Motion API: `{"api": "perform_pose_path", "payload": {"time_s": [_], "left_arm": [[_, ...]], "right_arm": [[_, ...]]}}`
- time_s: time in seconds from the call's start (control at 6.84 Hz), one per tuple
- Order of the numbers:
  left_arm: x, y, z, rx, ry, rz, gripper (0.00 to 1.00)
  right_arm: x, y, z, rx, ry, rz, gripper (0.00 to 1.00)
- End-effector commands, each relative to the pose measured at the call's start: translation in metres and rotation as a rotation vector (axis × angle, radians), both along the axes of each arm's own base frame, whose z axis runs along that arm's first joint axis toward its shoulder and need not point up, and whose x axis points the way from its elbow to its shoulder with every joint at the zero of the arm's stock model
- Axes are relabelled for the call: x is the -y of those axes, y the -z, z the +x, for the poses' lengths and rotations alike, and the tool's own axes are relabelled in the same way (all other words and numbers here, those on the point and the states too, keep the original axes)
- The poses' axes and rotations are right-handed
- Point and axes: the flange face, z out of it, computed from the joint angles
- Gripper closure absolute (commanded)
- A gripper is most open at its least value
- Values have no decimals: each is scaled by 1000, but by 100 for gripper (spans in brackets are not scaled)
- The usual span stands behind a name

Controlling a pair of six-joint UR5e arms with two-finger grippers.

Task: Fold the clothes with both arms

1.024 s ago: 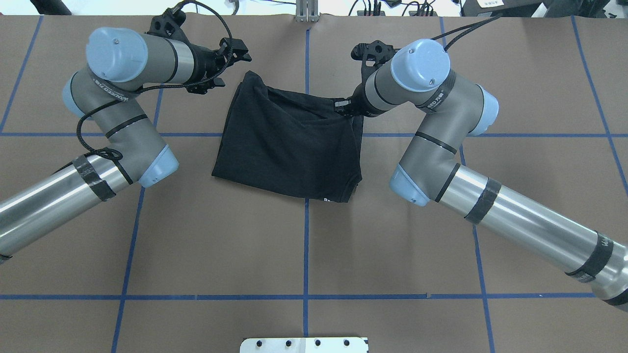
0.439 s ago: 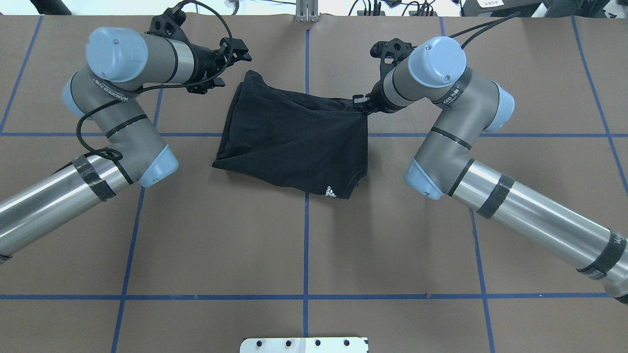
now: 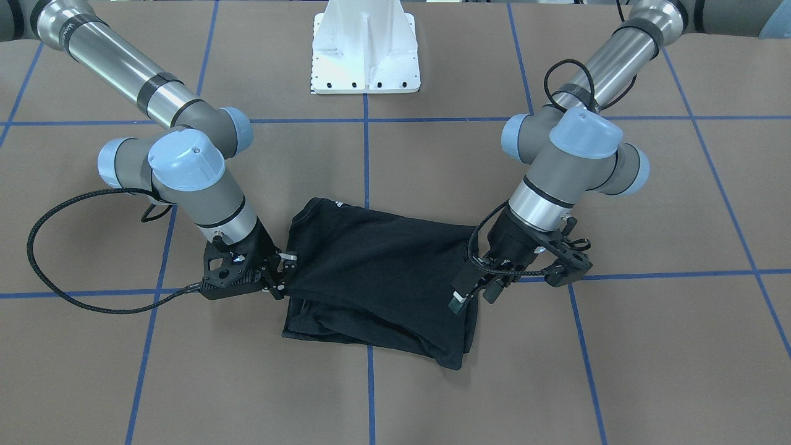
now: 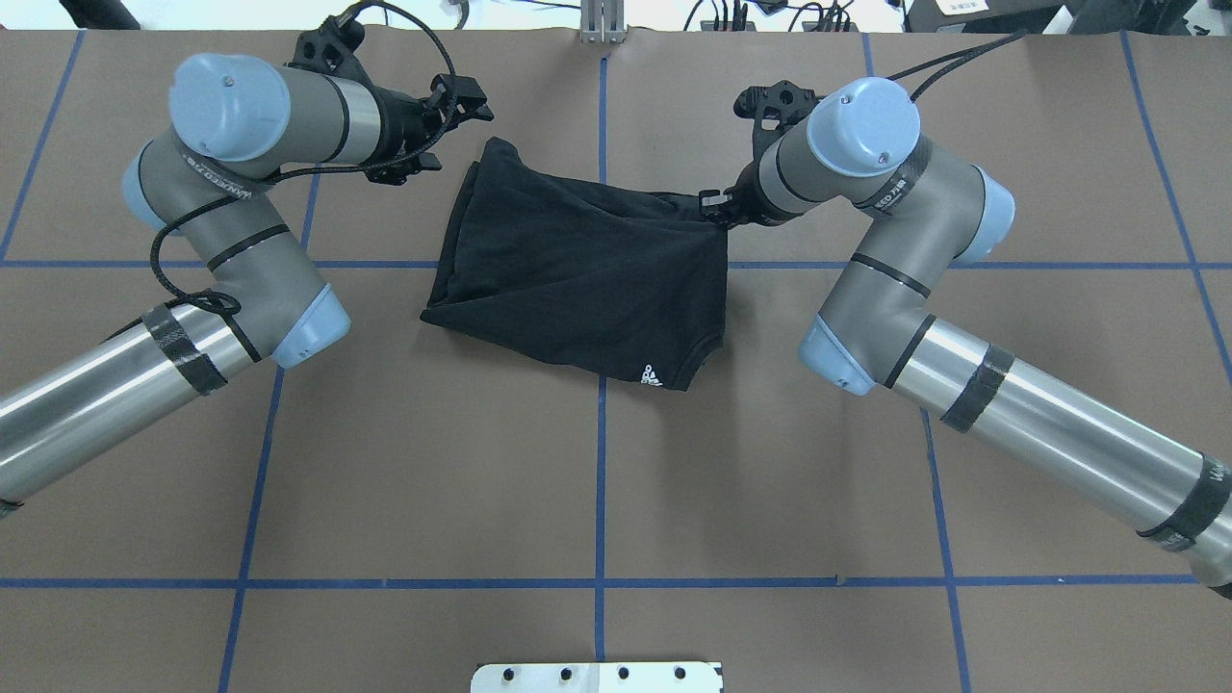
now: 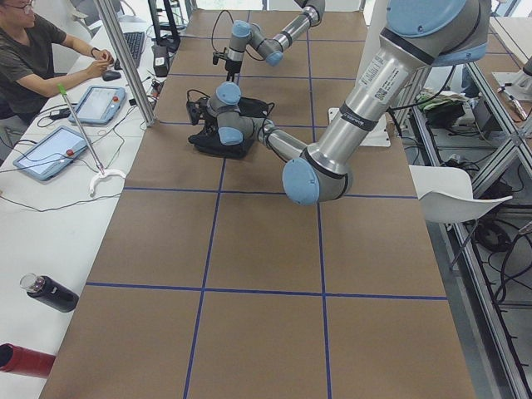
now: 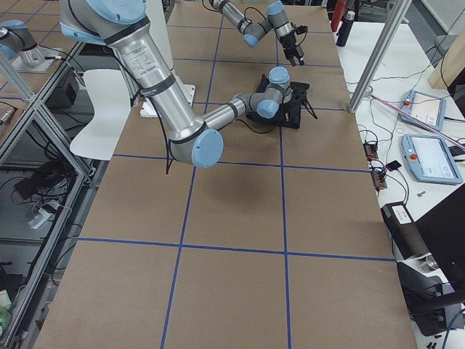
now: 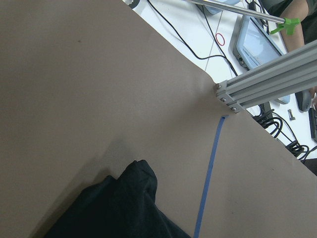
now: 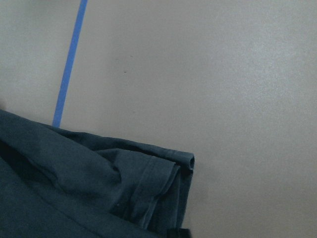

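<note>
The black T-shirt lies folded in a rough rectangle at the table's middle, with a small white logo on its near edge. My right gripper sits at the shirt's far right corner, shut on the fabric, which runs taut to it; in the front-facing view it meets the shirt's edge. My left gripper hangs open a short way off the far left corner, holding nothing, and shows as from the front. The left wrist view shows only a shirt corner, the right wrist view a hemmed corner.
Brown paper with blue tape lines covers the table. The white pedestal base stands at the robot's side. An aluminium post rises at the far edge. A person sits at a side table with tablets and bottles.
My right gripper has moved to the right, drawing the shirt's far right corner outward. The shirt has spread flatter and the white logo has come fully into view. The left arm has stayed still.
</note>
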Motion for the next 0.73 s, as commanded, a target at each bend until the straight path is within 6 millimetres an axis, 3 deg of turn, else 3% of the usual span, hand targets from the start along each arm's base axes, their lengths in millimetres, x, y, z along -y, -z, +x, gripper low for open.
{"api": "perform_pose_path", "payload": {"time_s": [0.0,0.29,0.44,0.59], "left_arm": [[0,0,-1,7,-2,13,0],[13,-2,-21,47,-12,67,0],[15,-23,-42,71,-68,75,0],[9,-39,-80,120,-94,156,0]], "right_arm": [[4,29,-2,30,-2,10,0],[16,42,22,66,43,-41,0],[23,54,52,59,49,-99,0],[25,67,86,15,26,-157,0]]}}
